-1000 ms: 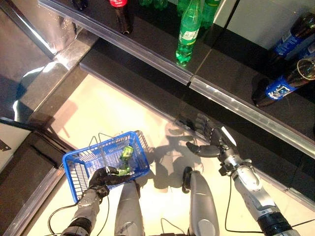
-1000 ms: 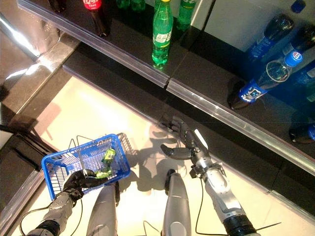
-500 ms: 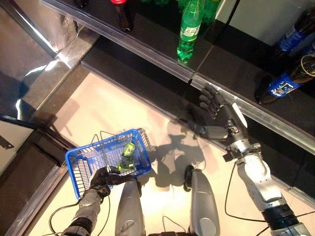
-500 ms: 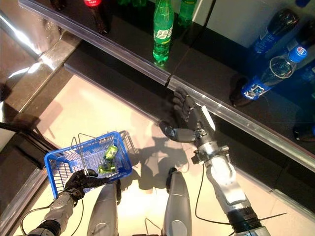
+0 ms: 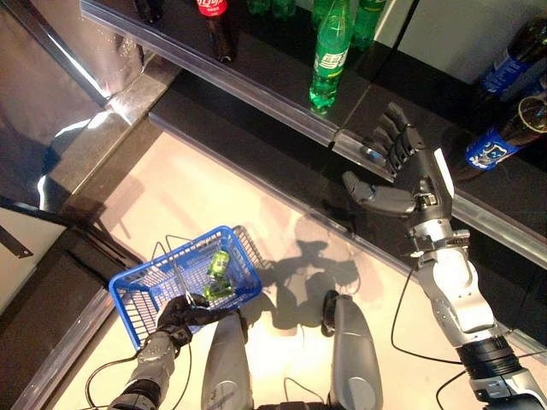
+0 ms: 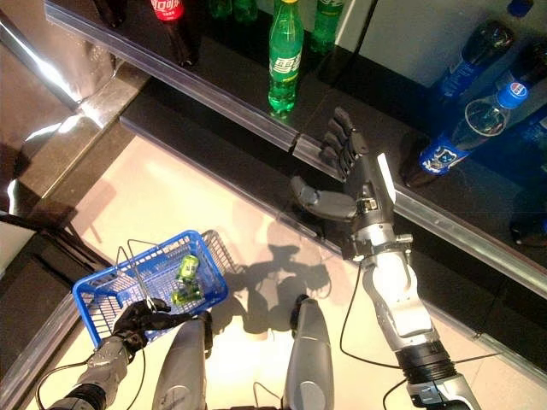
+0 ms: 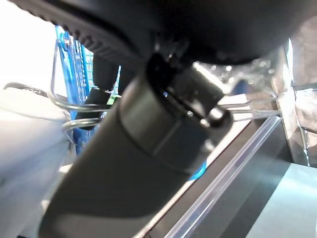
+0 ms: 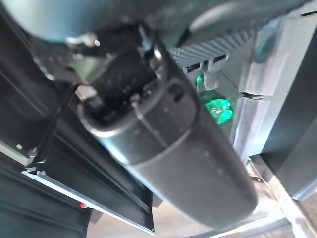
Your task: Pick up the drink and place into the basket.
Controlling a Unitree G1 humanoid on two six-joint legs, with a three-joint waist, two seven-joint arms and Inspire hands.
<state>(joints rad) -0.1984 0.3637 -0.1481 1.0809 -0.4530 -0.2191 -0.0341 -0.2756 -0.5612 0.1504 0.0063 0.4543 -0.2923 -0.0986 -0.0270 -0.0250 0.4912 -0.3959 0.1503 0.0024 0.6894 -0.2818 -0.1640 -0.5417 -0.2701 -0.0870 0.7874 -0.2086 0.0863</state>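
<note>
Two hands are working apart here. Nearest me, the left hand (image 5: 179,312) is curling round the wire handle of the blue basket (image 5: 137,286), which is hanging low on my left with green drinks already lying in it. Further out, I am holding the right hand (image 6: 355,175) up at the shelf rail (image 5: 256,92) with fingers spread and thumb out, gripping nothing. The green bottle (image 5: 327,55) is standing upright on the shelf, up and to the left of that palm, near it but not touching; its long axis is vertical, so I judge a sideways wrap suits it. The right hand is far nearer to it than the left. The right wrist view is showing only a green glint past the thumb, while the eye views are showing the whole bottle. Farthest right, blue-labelled bottles (image 6: 461,132) are standing upright on the shelf.
</note>
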